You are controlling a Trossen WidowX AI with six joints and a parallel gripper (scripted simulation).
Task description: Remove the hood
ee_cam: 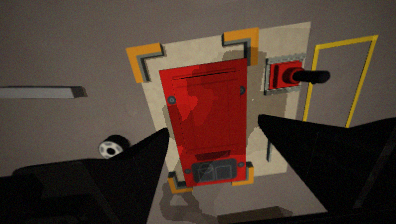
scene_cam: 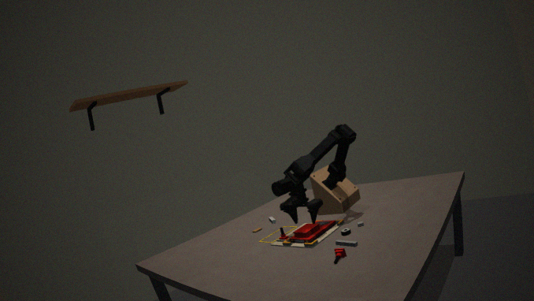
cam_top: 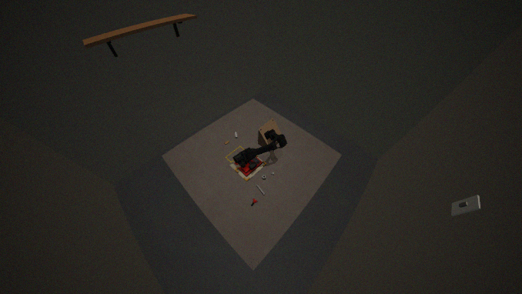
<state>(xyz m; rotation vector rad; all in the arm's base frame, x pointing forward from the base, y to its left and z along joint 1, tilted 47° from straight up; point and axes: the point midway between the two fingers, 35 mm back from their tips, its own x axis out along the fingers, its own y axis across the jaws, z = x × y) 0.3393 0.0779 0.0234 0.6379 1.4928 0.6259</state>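
The red toy car lies on a pale board with orange corner brackets. Its hood appears to be the raised red panel, seated on the car; its exact edges are hard to tell. My gripper is open and empty, pointing down above the car. In the wrist view its fingertips stand on either side of the red panel, apart from it. The marked area is a yellow outline beside the board, with no hood inside. In the top view the arm hides the fingers.
A red part with a black upright handle stands on the board between car and outline. A wheel, a grey bar and a loose red part lie on the car's other side.
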